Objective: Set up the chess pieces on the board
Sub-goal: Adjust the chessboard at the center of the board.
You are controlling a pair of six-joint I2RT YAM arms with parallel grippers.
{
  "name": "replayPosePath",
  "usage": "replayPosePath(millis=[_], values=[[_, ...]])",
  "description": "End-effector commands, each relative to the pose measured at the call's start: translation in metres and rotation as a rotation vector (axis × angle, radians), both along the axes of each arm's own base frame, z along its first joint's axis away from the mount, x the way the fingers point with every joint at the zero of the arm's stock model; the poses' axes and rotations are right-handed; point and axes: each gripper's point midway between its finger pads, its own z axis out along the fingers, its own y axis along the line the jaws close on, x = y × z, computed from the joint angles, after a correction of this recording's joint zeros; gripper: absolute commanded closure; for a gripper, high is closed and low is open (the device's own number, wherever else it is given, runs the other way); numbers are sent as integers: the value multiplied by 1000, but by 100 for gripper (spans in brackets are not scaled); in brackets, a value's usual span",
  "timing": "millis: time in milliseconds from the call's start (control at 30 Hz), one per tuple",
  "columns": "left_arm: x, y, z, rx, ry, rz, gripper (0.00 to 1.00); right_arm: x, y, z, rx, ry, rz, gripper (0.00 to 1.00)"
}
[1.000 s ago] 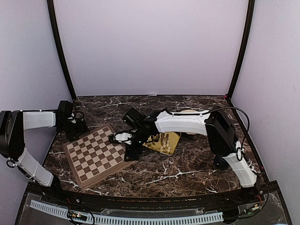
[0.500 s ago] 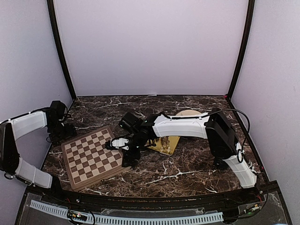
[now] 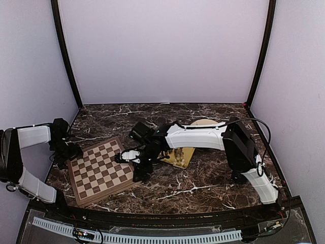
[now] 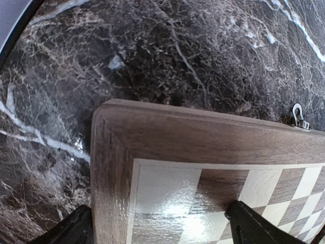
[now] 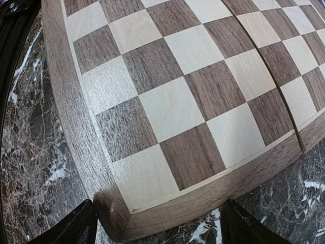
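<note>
The board [image 3: 99, 169] lies flat on the marble at the left, with no pieces on it. The cream chess pieces [image 3: 178, 155] stand bunched on a gold tray [image 3: 185, 152] to its right. My left gripper [image 3: 69, 152] is open over the board's left corner; in the left wrist view the fingers [image 4: 75, 230] straddle that corner [image 4: 114, 152]. My right gripper [image 3: 140, 170] is open at the board's right corner; in the right wrist view its fingers [image 5: 76, 226] flank the rounded corner [image 5: 112, 216], the left one close against it.
A pale round object [image 3: 205, 122] shows behind the right arm. Black frame posts stand at the back corners. Lilac walls close in three sides. The right arm reaches across the gold tray's far side. A small metal clasp [image 4: 299, 116] sits on the board's edge.
My left gripper has swung from behind the board down to its left corner. My right gripper moved slightly left and nearer, and the board shifted a little to the left.
</note>
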Motion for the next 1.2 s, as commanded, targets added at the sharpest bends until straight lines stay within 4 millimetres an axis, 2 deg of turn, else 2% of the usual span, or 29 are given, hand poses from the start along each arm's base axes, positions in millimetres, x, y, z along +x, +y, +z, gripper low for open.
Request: replayPosePath(millis=[0,167,367,467,633,733,833,967,1067,1167], values=[[13,-25,-12,-136,-34,-82,7,-39,-14,-28,-79,118,74,17],[37,-43,-5,-187,-122,-158,9,-41,-22,-26,-94,97,91,18],[51,-62,-6,-212,-134,-228,10,-45,-37,-25,-118,94,91,19],[53,-72,-8,-216,-138,-249,10,-48,-48,-30,-162,99,91,20],[52,-78,-13,-225,-131,-245,11,-44,-68,-37,-209,100,63,22],[51,-81,-13,-230,-130,-248,11,-39,-78,-31,-217,100,45,23],[54,-75,-9,-191,-132,-253,12,-31,-86,-16,-206,93,18,23],[67,-58,11,-72,-173,-276,11,-18,-96,7,-173,82,-31,24],[87,-51,39,2,-252,-317,11,-7,-103,21,-155,68,-69,27],[111,-55,72,37,-391,-402,11,11,-108,33,-122,64,-145,35]])
